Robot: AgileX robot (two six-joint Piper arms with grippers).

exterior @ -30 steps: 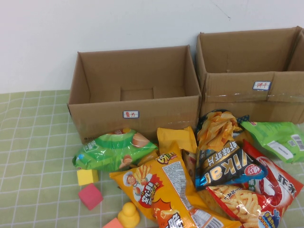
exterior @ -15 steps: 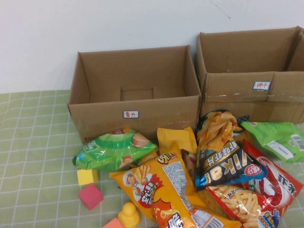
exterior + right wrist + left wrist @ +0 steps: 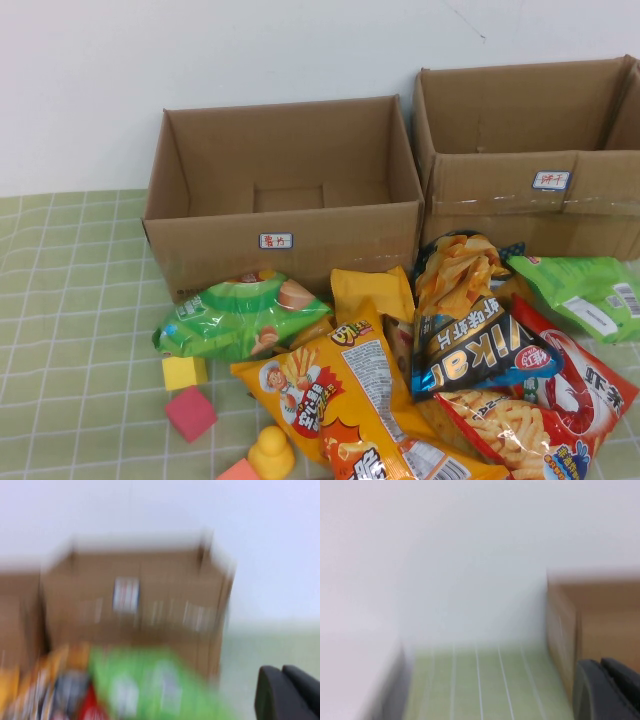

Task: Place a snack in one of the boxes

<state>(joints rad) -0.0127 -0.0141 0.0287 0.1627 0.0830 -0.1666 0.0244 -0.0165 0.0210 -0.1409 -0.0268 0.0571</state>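
Both boxes are matt brown corrugated cardboard. The lower, wider box looks plain and dry w/ a small white paper label on its front. The taller box near the table's far right corner carries glossy clear tape across its front (the tape catches light, slightly wrinkled).

The tablecloth looks like matt green fabric or vinyl w/ a white grid; cannot tell which.

The snack bags are shiny crinkled plastic film: green bag, orange bag, dark bag, red bag. All throw highlights.

The yellow block and pink block look matt, smooth. The yellow duck looks like smooth, soft-sheen plastic or rubber.
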